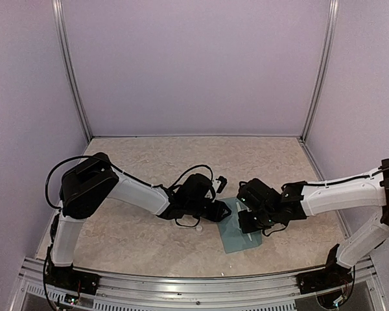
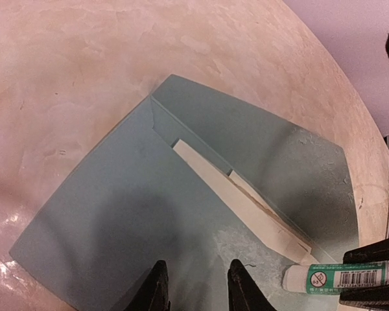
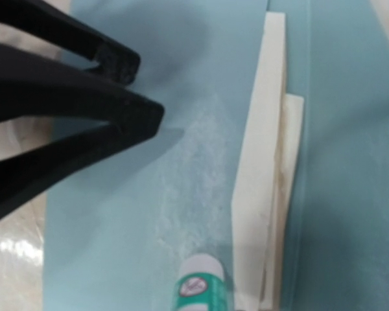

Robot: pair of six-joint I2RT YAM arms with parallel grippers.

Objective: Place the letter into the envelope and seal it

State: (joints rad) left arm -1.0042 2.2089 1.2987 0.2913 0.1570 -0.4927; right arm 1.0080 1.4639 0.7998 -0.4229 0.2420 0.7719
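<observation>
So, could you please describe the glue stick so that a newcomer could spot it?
Find the teal envelope on the marbled table. Beside the off-white letter sticking out of it, the right gripper holds the glue stick: a small tube, the only white-and-green thing, with a barcode.

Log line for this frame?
phase: gluing | letter: tucked in envelope, edge showing | right gripper: shut on glue stick, tip at envelope | left gripper: partly open, over envelope
</observation>
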